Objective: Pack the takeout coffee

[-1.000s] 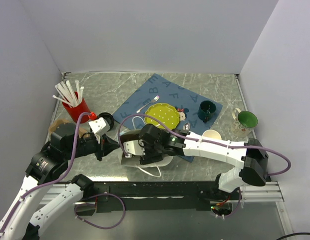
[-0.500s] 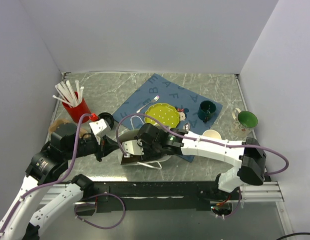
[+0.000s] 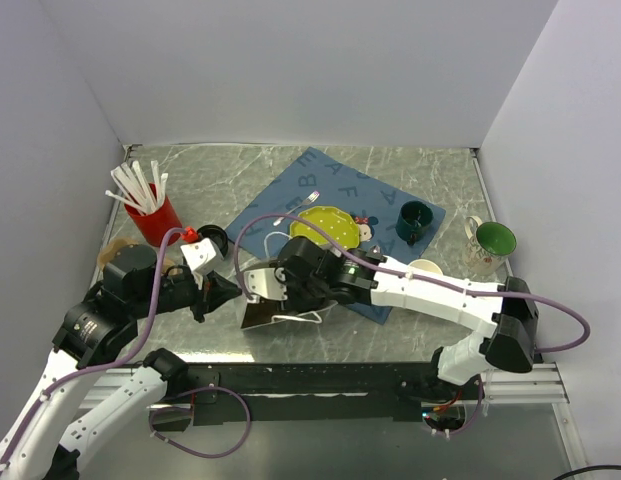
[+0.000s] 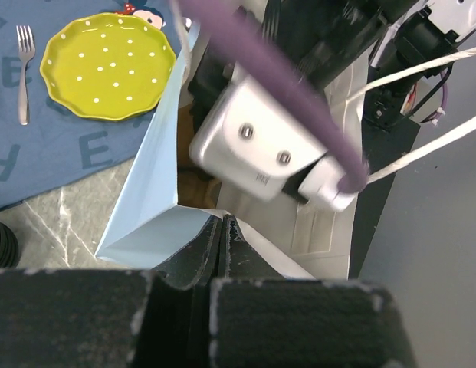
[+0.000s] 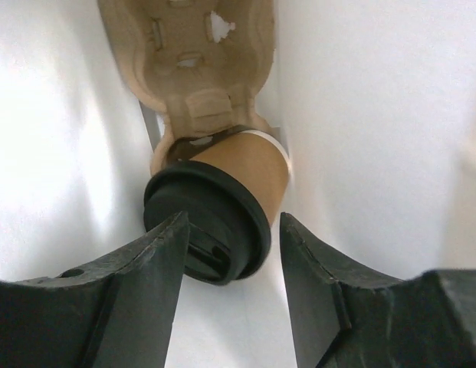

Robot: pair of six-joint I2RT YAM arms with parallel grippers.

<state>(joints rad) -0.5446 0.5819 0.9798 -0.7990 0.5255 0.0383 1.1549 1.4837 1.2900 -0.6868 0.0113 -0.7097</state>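
The coffee cup (image 5: 249, 172) is already inside the white paper bag (image 3: 262, 314), which sits at the lower centre of the overhead view on the counter (image 3: 190, 170). In the right wrist view the cup fills the middle of the frame. Its brown body lies on its side against the cardboard carrier (image 5: 192, 54) that lies along the bag's floor, and its black lid (image 5: 211, 222) faces the camera. The cup is tipped over, not in a pocket.

The right pincer (image 5: 234, 222) is deep in the bag with its 2 fingers spread to either side of the lid. A gap shows at the right finger, so it reads as released and not grasping the cup. Whether the left finger brushes the lid's edge is hard to tell, since it overlaps the rim.

The left pincer (image 4: 222, 230) is clenched on the bag's rim at the bottom of its own view, holding the mouth open around the other arm.

As a judgement, the main step looks done: the coffee is in the bag. What seems left is for the right arm to come out without dragging the cup, and for the left pincer to let go of the rim.
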